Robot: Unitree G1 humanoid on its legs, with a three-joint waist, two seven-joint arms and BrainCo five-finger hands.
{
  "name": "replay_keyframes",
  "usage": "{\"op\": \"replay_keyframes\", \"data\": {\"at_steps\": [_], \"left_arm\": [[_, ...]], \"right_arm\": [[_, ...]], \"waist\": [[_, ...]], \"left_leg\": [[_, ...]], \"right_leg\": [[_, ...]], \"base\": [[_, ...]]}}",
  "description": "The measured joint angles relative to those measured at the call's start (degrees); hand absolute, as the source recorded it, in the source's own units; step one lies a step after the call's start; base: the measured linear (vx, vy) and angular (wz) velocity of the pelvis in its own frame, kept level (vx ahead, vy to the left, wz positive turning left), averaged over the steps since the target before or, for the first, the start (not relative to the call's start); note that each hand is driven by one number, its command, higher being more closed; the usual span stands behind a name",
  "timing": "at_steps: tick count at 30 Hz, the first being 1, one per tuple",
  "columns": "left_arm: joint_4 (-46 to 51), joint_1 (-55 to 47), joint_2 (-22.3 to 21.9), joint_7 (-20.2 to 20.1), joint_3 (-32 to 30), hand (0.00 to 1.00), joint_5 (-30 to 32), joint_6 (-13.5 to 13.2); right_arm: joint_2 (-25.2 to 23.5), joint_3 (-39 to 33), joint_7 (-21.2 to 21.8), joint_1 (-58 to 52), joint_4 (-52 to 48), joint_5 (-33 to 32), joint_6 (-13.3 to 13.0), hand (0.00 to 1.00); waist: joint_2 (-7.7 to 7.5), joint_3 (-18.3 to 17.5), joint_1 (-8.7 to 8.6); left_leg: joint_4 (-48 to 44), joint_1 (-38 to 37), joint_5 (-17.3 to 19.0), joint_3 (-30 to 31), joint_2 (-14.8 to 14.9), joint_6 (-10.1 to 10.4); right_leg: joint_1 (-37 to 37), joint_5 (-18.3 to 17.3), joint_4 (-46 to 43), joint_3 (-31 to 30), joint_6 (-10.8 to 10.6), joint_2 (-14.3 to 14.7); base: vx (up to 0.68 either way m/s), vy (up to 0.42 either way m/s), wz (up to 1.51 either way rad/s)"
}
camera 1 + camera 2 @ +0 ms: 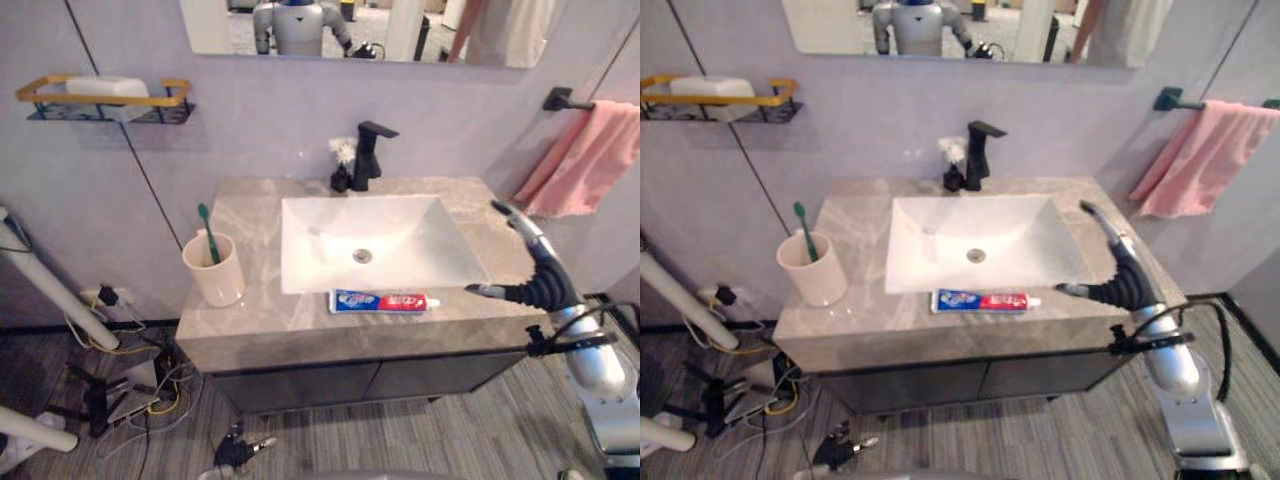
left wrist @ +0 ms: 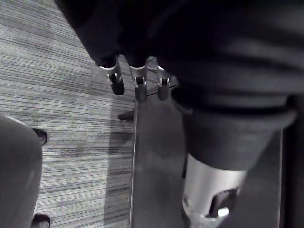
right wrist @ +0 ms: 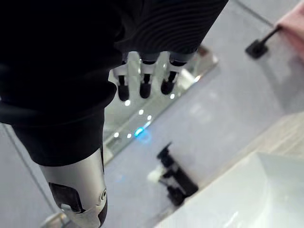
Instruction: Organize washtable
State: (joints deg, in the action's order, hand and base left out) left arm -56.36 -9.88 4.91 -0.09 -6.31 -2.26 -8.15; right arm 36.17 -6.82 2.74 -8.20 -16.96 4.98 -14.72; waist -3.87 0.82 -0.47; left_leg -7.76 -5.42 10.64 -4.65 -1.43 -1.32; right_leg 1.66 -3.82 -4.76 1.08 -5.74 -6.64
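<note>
A red, white and blue toothpaste tube (image 1: 383,301) lies flat on the marble counter (image 1: 240,205), just in front of the white sink basin (image 1: 300,255). At the counter's left stands a cream cup (image 1: 214,268) holding a green toothbrush (image 1: 208,232). My right hand (image 1: 530,238) hovers over the counter's right end, open and empty, with fingers straight and pointing toward the wall; its thumb reaches toward the basin. The tube lies to its left, apart from it. My left hand (image 2: 139,88) hangs over the grey floor with relaxed fingers, holding nothing.
A black faucet (image 1: 368,155) stands behind the basin, with a small dark bottle (image 1: 342,170) beside it. A gold-railed wall shelf (image 1: 105,100) carries a white soap bar. A pink towel (image 1: 590,155) hangs at the right. Cables (image 1: 130,390) clutter the floor at the left.
</note>
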Motion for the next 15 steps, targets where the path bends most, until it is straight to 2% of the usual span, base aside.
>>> {"op": "replay_keyframes", "data": {"at_steps": [4, 8, 13, 15], "left_arm": [[-0.71, 0.69, 0.83, -0.10, 2.25, 0.00, -0.49, 0.05], [-2.18, 2.24, 0.91, -0.78, 3.48, 0.00, -0.55, 0.07], [-2.22, 2.71, 0.93, -0.98, 4.16, 0.00, -0.54, 0.20], [-2.48, 3.41, 0.93, -0.99, 4.29, 0.00, -0.54, 0.35]], "right_arm": [[0.48, 5.84, 1.26, 2.11, 2.45, -0.11, 0.13, 0.00], [0.26, 12.15, 1.74, 3.10, 6.05, 1.16, 2.15, 0.00], [-0.50, 16.37, 2.55, 4.73, 7.69, 6.32, 3.84, 0.00], [-2.19, 18.08, 2.59, 6.38, 9.95, 8.84, 4.52, 0.00]], "waist": [[-0.21, 0.06, 0.32], [-0.22, 0.56, 1.34], [-0.05, 1.39, 1.37], [-0.07, 2.46, 1.46]], "left_leg": [[0.00, 0.26, 0.00, 0.35, 0.33, 0.01], [-0.28, 0.49, 0.00, 1.73, 0.37, 0.01], [-0.43, 0.74, -0.02, 2.81, 0.38, 0.03], [-0.52, 0.77, -0.02, 3.04, 0.41, 0.04]], "right_leg": [[0.47, 0.47, 0.94, 0.06, 0.57, 0.40], [0.83, 0.56, 1.24, 0.69, 0.61, 0.49], [1.20, 0.81, 2.09, 1.63, 0.72, 0.52], [1.29, 0.81, 2.14, 1.84, 0.72, 0.55]], "base": [[0.01, -0.004, 0.01], [-0.01, -0.012, 0.07], [-0.02, -0.011, 0.10], [-0.01, -0.010, 0.05]]}}
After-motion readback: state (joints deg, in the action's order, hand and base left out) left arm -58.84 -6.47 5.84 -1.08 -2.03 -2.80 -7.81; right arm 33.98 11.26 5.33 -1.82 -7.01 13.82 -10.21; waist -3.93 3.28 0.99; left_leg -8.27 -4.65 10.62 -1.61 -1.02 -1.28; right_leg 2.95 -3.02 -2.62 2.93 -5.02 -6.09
